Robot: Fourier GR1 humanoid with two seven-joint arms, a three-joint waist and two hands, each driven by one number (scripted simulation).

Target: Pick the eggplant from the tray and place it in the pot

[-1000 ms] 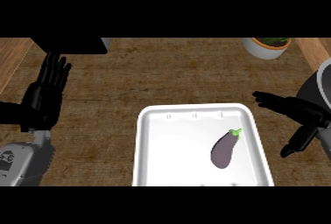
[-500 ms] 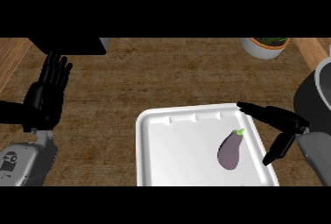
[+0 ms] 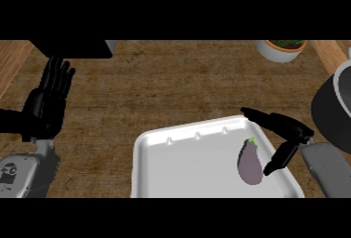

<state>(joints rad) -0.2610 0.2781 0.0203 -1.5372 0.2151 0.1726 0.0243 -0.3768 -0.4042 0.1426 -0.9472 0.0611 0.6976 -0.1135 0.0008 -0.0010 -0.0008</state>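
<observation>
The robot is working on the reaching step: its right hand is hovering spread open and holding nothing just beside the eggplant, which is lying in the white tray. Next, the fingers need closing round the eggplant before lifting it toward the dark pot at the right edge. The left hand is resting open at the left, fingers up, and no readable writing is showing anywhere.

Right hand over tray, eggplant not grasped.
Eggplant lies in white tray's right half, stem up; spread fingers just beside it. Left hand rests open at left. Pot at right edge.
</observation>
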